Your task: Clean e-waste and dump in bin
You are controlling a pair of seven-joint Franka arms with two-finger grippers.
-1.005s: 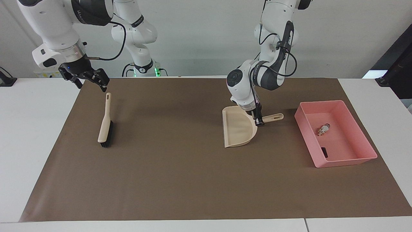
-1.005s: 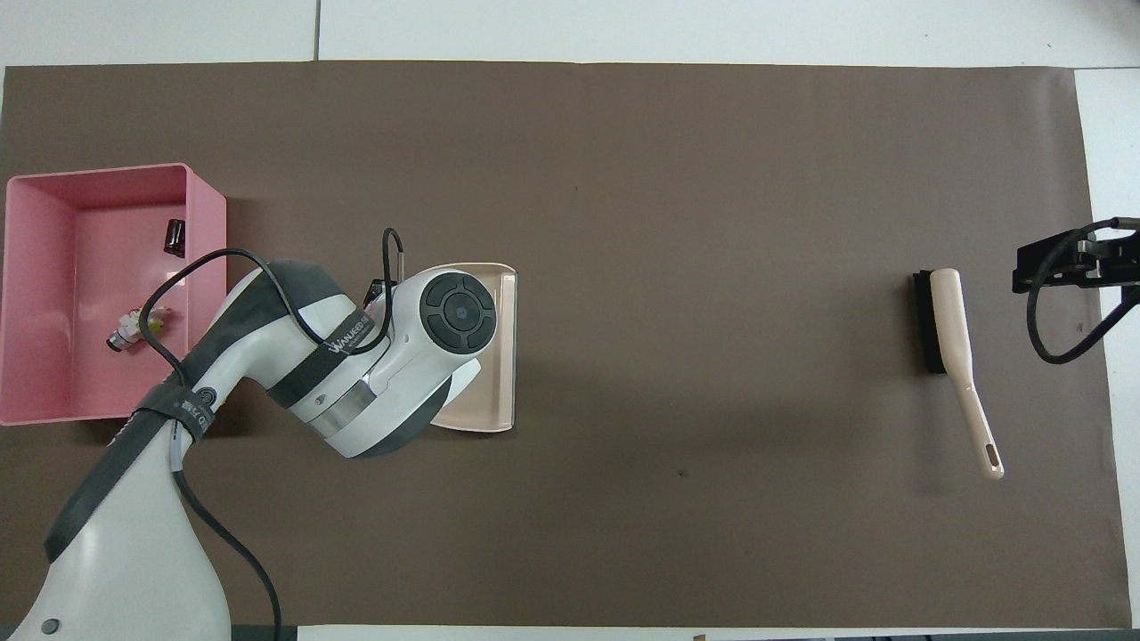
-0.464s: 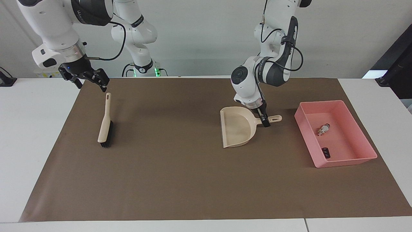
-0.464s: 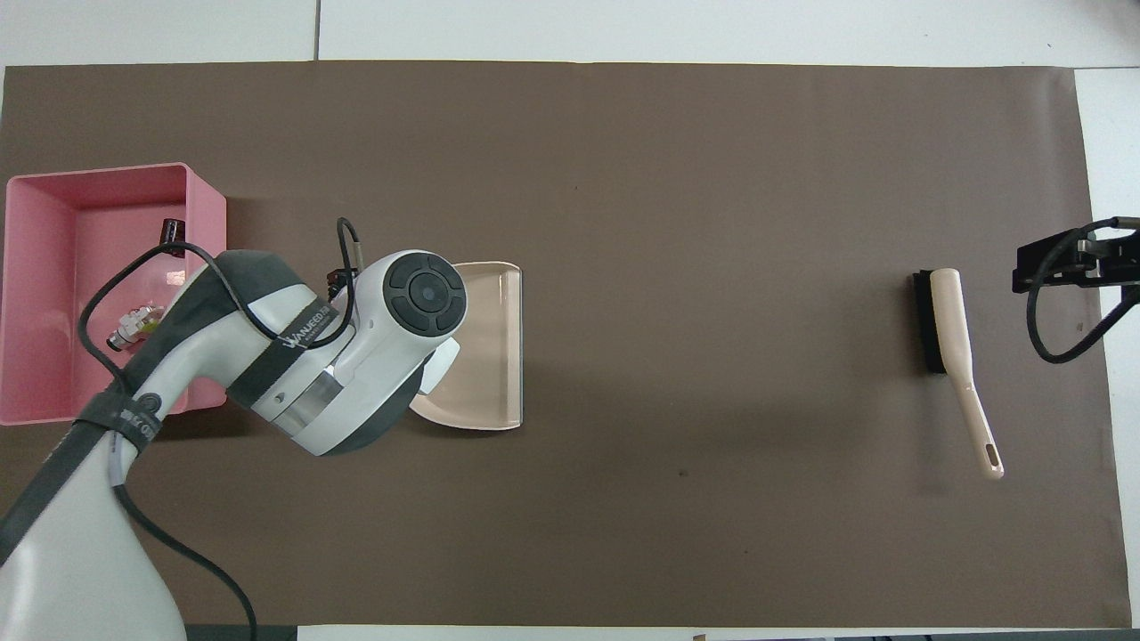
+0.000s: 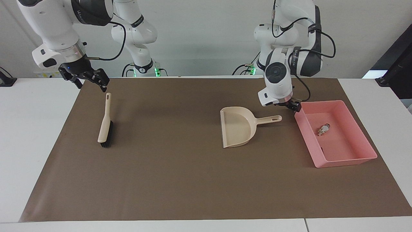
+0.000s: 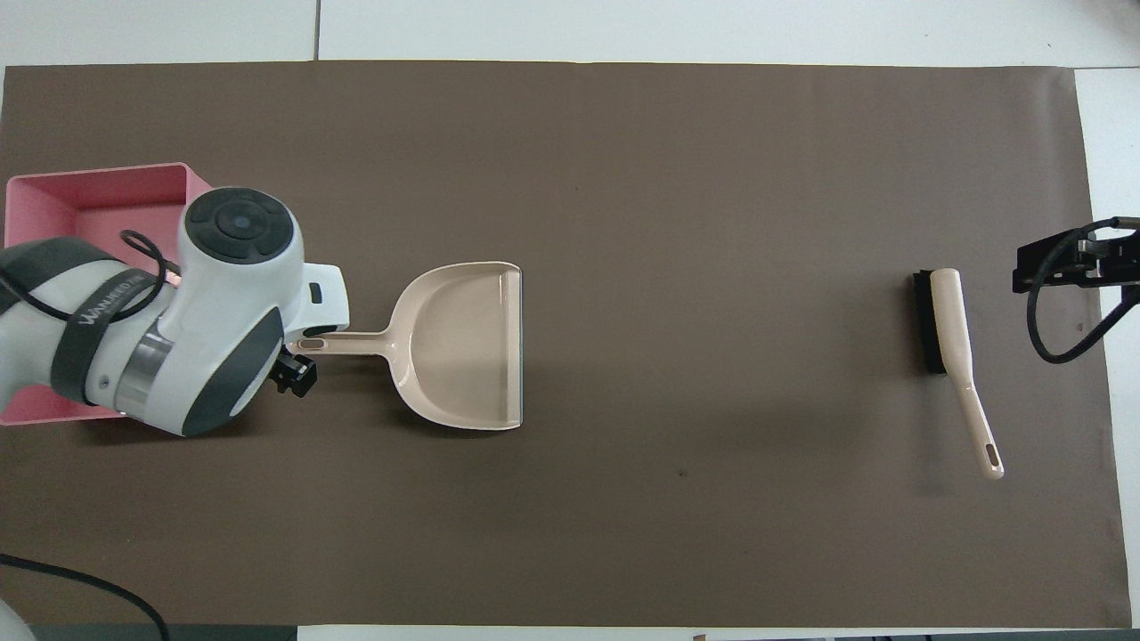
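L gripper (image 5: pixel 294 106) is off the dustpan (image 5: pixel 237 126), jaws spread, holding nothing, by bin (image 5: pixel 351 159) corner. E-waste (image 5: pixel 323 129) lies in bin. R gripper (image 5: pixel 87 78) waits spread wide above brush (image 5: pixel 104 124) handle.

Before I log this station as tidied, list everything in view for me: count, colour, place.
Bin: one, pink, at the left arm's end of the mat.
E-waste: one whitish-grey bit visible, inside the bin; a second, dark piece just shows at the bin's wall.
Dustpan: one, beige, flat on the mat beside the bin, handle pointing toward the bin.
Brush: one, beige handle with black bristles, at the right arm's end of the mat.
Mat: one, brown, covering the white table.
Left gripper: open, empty, above the bin's near corner.
Right gripper: open, empty, waiting above the brush handle's tip.
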